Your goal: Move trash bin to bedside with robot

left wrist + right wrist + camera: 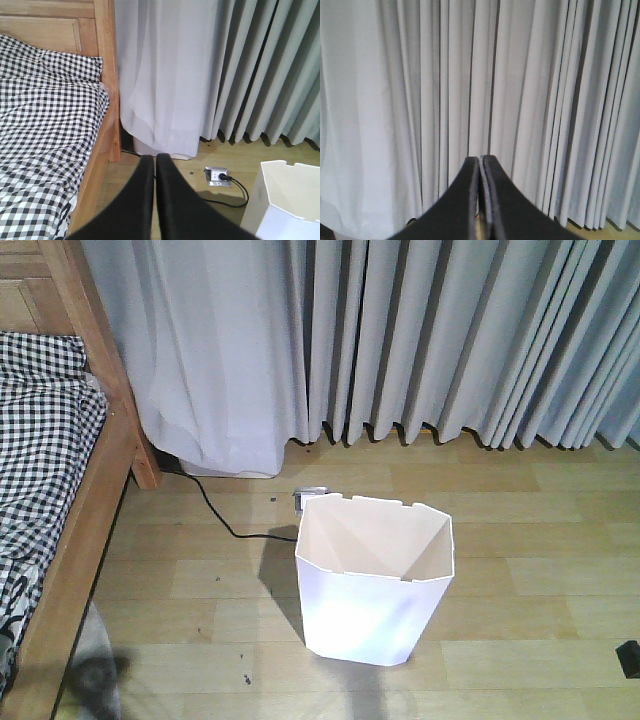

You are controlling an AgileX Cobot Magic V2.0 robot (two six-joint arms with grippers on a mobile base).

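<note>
Trash bin (375, 580) stands upright on the wood floor (530, 590), empty, mouth up, well apart from the bed (60, 490) at the left; open floor lies between them. Floor socket (308, 498) with a black cable (225, 520) sits just behind the bin's back-left corner, curtain (400, 330) behind that. From the left gripper (155, 159) the bin (290, 200) lies low to the right, the bed frame (107, 75) to the left, so the bin must travel leftward toward the post. Left jaws pressed together, holding nothing. Right gripper (481, 160) faces only curtain, bin out of its view, jaws also together and empty. Left arm looks nearer, judging by its view.
</note>
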